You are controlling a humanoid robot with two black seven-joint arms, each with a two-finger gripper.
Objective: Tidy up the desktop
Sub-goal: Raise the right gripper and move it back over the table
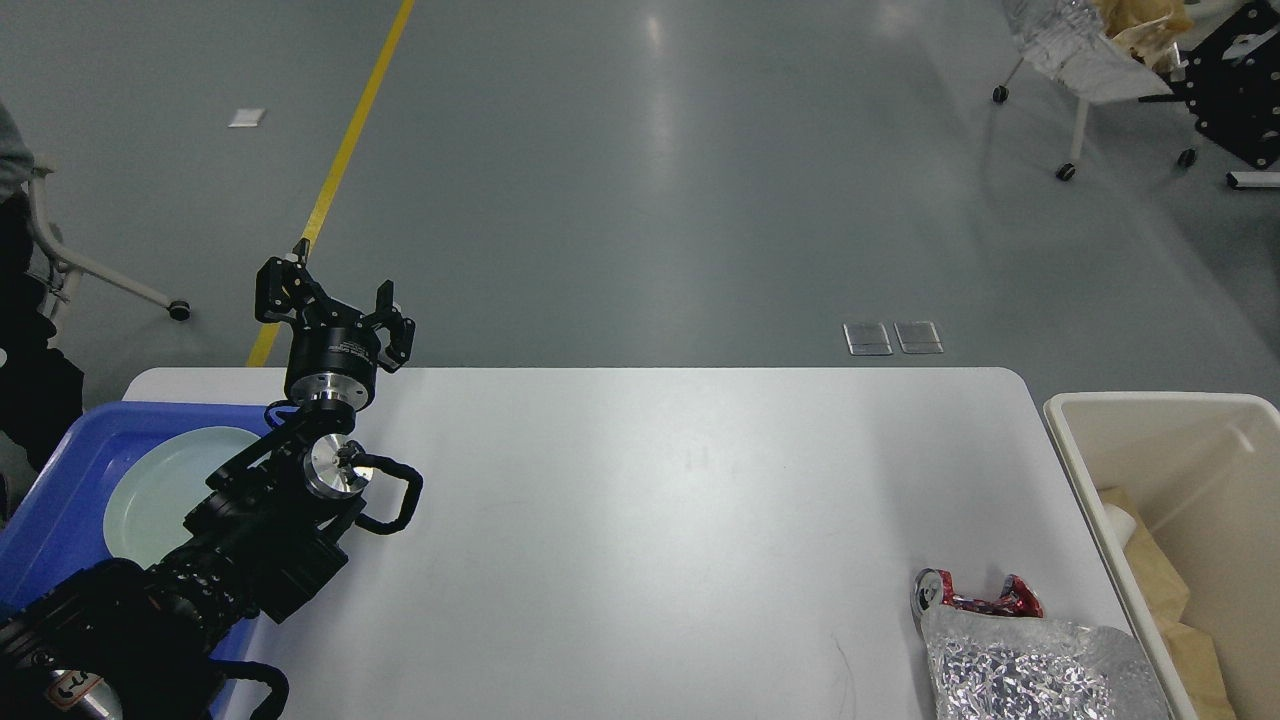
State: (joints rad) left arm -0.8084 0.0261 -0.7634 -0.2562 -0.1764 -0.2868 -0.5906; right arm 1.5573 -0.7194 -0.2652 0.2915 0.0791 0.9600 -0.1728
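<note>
The blue plastic tray (60, 480) sits at the left edge of the desktop (640, 520), partly cut off by the frame and partly covered by the left arm; it holds one round, pale green plate (160, 490), smooth and glossy, whose lower right portion is hidden behind the arm. The left gripper (330, 300) stands above the rear left corner of the desktop, clear of the tray; its jaws are spread with nothing between them. The arm below it is black, with two machined metal discs at the wrist joints and a looped black cable. The desktop is a smooth white rectangular surface with rounded corners, occupying the lower centre of the view from the tray to the bin; its near edge is cut off by the frame. Near its front right corner lies a crumpled silver foil bag (1030, 675), heavily creased and reflective, cut off at the bottom edge, with a crushed red-and-silver can (965, 595) touching its upper edge. Just beside the right end of the desktop stands the cream rectangular bin (1070, 460), smooth-walled; it contains brown paper or cardboard pieces (1160, 580) and a small white item that cannot be identified. At the top right corner, the right gripper (1185, 70) is raised high and partly cut off; it pinches the edge of a foil packet (1070, 45) holding tan crumpled material.
</note>
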